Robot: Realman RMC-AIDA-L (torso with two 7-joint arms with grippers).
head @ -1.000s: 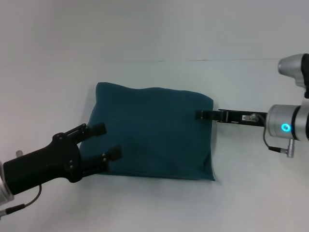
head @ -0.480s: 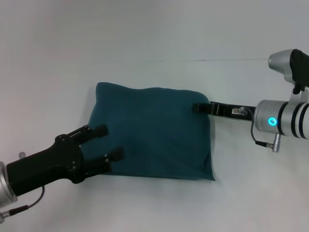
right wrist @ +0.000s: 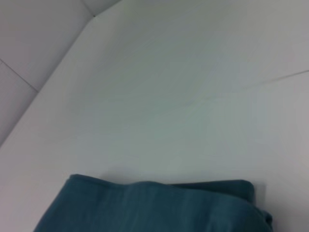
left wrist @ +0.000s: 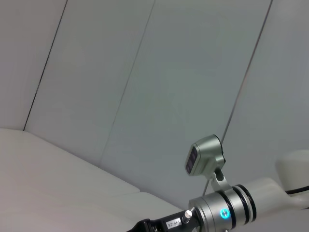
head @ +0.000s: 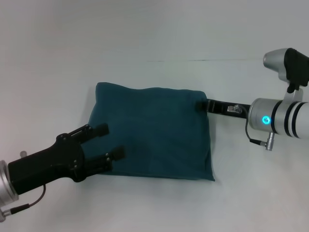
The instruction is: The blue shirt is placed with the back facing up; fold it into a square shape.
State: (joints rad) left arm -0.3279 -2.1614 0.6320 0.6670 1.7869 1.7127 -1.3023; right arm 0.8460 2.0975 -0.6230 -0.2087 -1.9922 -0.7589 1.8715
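Blue shirt (head: pixel 152 133) lies mid-table, already folded to a near-square, plain side up. Left gripper (head: pixel 112 141) hangs over its left near edge, fingers spread, likely free of the cloth. Right gripper (head: pixel 203 104) touches the far right corner, probably squaring it; finger state cannot be told.

In the head view the right gripper (head: pixel 202 104) shows plainly but edge-on, its dark fingertips at the blue shirt (head: pixel 152 133)'s far right corner, so its finger gap seems unreadable. The left wrist view misses the shirt, and the right wrist view cuts it off at the frame edge.
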